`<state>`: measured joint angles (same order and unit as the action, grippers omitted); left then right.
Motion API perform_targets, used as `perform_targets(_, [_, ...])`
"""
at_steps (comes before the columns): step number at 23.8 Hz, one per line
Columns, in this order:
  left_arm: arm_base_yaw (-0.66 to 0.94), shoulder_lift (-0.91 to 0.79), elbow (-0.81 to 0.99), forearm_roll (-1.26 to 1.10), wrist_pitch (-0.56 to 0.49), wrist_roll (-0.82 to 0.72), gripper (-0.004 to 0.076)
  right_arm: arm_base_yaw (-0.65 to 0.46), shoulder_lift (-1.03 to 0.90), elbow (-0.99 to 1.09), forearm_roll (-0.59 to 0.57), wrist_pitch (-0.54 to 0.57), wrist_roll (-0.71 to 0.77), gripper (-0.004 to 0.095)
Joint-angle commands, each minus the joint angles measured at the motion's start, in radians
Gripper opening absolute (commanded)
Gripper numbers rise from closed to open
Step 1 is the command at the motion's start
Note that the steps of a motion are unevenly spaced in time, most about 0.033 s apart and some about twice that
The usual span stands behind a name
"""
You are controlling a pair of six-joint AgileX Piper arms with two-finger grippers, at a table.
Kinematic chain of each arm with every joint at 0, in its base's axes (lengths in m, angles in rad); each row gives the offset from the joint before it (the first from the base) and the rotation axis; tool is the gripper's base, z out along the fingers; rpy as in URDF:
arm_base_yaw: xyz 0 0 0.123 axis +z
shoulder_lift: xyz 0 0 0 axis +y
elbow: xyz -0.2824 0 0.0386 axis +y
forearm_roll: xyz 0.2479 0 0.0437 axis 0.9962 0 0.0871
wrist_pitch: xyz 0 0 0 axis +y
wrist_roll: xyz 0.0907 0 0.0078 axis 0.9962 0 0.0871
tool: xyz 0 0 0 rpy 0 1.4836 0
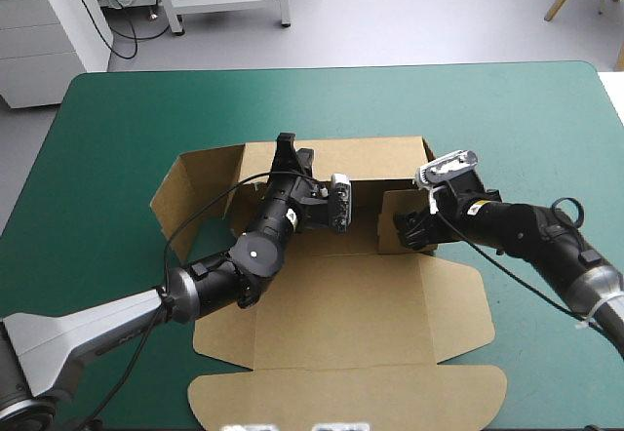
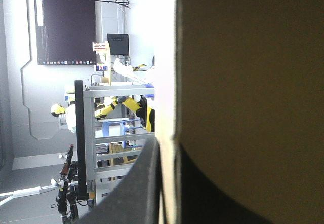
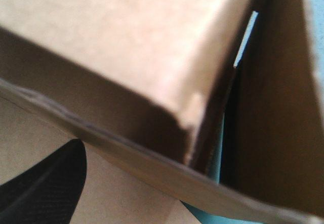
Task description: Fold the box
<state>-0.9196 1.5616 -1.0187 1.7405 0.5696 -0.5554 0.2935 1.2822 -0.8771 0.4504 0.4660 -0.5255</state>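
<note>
At the middle of the teal-green cover [image 1: 117,138] lies the box [image 1: 341,324], its long axis running far to near, with walls raised at the far end and the lid flat toward the near edge. The left gripper [image 1: 286,146] is all but closed on the far wall, the board between its black fingers [image 2: 142,193]. The right gripper [image 1: 402,226] is at a small upright flap on the right, open and not gripping it.

Raised walls of the box [image 1: 351,304] obstruct the middle of the table [image 1: 507,119], which lies bare and passable along its far, left and right edges.
</note>
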Motion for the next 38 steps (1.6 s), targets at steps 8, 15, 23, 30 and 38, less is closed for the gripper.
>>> perform_targets(8, [-0.004,-0.03,-0.022,0.073,0.017,-0.016,-0.001,0.155,-0.031,0.047,-0.441,-0.314,0.564,0.0715])
perform_targets(15, [-0.004,-0.03,-0.022,0.073,0.017,-0.016,-0.001,0.155,-0.031,0.047,-0.46,-0.328,0.595,-0.0024])
perform_targets(23, [-0.004,-0.03,-0.022,0.073,0.003,-0.018,0.0339,0.155,-0.031,0.047,-0.461,-0.334,0.595,-0.0004])
perform_targets(30, [-0.06,-0.03,-0.022,0.073,0.09,-0.028,0.0658,0.152,-0.016,0.008,-0.491,-0.33,0.576,-0.0004])
perform_targets(38, [-0.228,-0.03,-0.022,0.074,0.383,-0.012,0.0638,0.079,0.184,-0.369,-0.498,0.041,0.617,-0.0004])
